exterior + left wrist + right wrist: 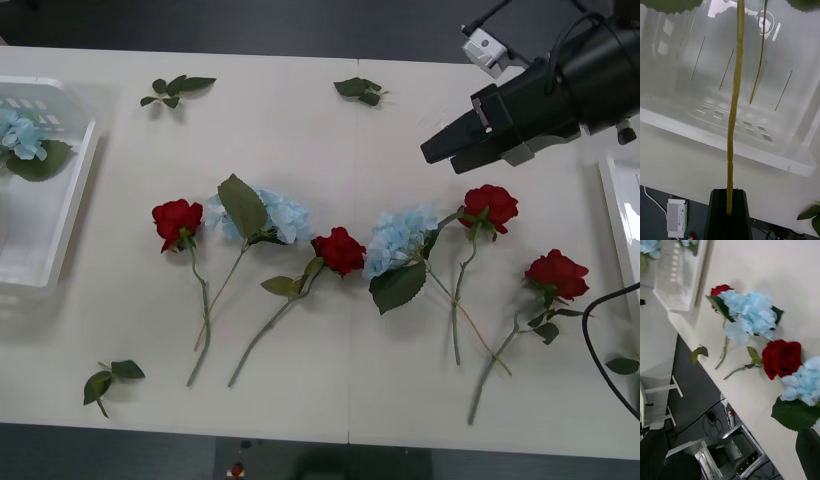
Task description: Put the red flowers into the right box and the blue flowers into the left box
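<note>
- My left gripper (729, 210) is over the left box (75, 185); its black fingers are clamped on a yellow-green stem (733, 112) that hangs down over the box floor. I take it to be a blue flower's stem, though its head is out of frame.
- One blue flower (22, 138) already lies in the far corner of the left box, with a big leaf beside it.
- My right gripper (462, 140) hovers above the table near the far right, just beyond the second rose from the right (489, 207). It carries nothing; I cannot tell how wide the fingers stand.
- On the table, four red flowers (177, 220) are left in a row, well apart from either box.
- Two blue flowers remain in that row: one (272, 214) between the two leftmost roses, another (400, 240) right of the middle rose (339, 250).
- The right box (617, 215) shows just its rim at the table's right edge; I cannot see what it holds.
- Loose leaf sprigs (176, 90) are scattered near the table edges; I leave them.
- My judgement: early going. One blue is placed, one apparently being dropped, six flowers left.
</note>
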`<state>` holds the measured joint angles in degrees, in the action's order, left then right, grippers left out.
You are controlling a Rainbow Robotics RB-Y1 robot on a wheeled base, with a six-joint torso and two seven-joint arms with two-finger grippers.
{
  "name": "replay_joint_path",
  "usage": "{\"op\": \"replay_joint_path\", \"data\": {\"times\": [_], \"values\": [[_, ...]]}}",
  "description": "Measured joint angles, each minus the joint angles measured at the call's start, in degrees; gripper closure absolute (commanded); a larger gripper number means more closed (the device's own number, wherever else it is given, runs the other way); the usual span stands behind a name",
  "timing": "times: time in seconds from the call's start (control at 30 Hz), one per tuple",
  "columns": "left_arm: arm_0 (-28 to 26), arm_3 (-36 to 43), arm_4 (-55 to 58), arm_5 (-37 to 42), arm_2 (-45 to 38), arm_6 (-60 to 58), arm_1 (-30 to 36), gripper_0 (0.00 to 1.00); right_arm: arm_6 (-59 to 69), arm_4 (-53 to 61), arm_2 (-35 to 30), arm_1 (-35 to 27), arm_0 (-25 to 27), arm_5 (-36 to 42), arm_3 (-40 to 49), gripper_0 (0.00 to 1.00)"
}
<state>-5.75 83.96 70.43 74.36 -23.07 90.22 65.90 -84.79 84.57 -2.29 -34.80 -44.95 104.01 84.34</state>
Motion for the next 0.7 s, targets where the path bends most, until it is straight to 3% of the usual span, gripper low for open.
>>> {"op": "replay_joint_path", "data": {"times": [0.33, 0.37, 0.4, 0.6, 0.7], "values": [[0.0, -1.9, -0.2, -1.1, 2.8, 0.0, 0.0, 0.98, 25.1, -12.5, 0.0, 0.0, 8.0, 3.3, 12.4, 0.00], [0.0, -2.7, -0.2, -1.1, 2.8, 0.3, 0.0, 0.90, 26.2, -13.6, 0.0, 0.0, 8.8, 3.5, 13.5, 0.00], [0.0, -3.5, -0.2, -1.1, 2.8, 0.9, 0.0, 0.76, 26.9, -14.6, 0.0, 0.0, 9.6, 3.8, 14.4, 0.00], [0.0, -7.6, 3.1, -3.7, 2.8, 10.6, 0.0, 0.26, 37.3, -21.0, 0.0, 0.0, 15.3, 4.4, 21.8, 0.00], [0.0, -8.5, 4.8, -4.3, 2.8, 11.1, 0.0, 0.07, 41.7, -23.9, 0.0, 0.0, 18.8, 4.4, 26.0, 0.00]]}}
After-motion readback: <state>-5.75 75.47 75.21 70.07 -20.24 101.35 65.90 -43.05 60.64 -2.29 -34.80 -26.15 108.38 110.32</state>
